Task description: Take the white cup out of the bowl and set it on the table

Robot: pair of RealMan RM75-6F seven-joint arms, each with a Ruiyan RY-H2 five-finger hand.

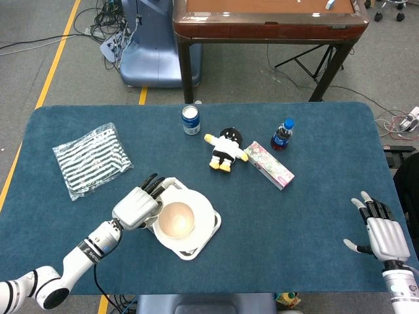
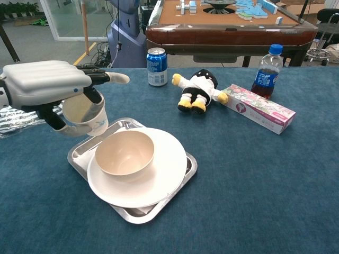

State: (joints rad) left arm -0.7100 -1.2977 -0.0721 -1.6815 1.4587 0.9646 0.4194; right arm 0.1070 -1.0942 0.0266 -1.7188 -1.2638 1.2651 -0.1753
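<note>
1. Left robot hand (image 2: pixel 45 87) holds the white cup (image 2: pixel 83 112): fingers wrapped over the cup's top and far side, thumb curled under its lower wall.
2. Cup is out of the bowl (image 2: pixel 125 153), up and to the left of it, clear of the rim, above the left edge of the metal tray (image 2: pixel 79 153). Not touching the worktop (image 2: pixel 254 174).
3. Cup axis is tilted: mouth faces up and toward the chest camera, base points down and away toward the bowl side. A small blue print shows low on the wall nearest the bowl.
4. In the head view the cup is hidden under the left robot hand (image 1: pixel 136 207), which sits just left of the bowl (image 1: pixel 175 219).
5. Bowl is upright, beige, sitting on a white plate (image 2: pixel 164 174); the plate sits on the tray.
6. Right robot hand (image 1: pixel 383 234) is well right of the bowl near the worktop's right edge, fingers spread, holding nothing. Only the head view shows it.
7. Worktop has a dark blue, felt-like cover. Beyond the bowl: blue drink can (image 2: pixel 156 66), plush toy (image 2: pixel 197 91), pink carton (image 2: pixel 258 108), cola bottle (image 2: pixel 266 74) with blue cap. Left of the bowl: a striped foil bag (image 1: pixel 91 159).
8. Room: grey floor with a yellow line (image 1: pixel 55 59), a brown-topped table (image 1: pixel 268 19) behind the worktop, a cable tangle (image 1: pixel 108 26) and a blue-grey machine base (image 1: pixel 150 52) behind the can.
</note>
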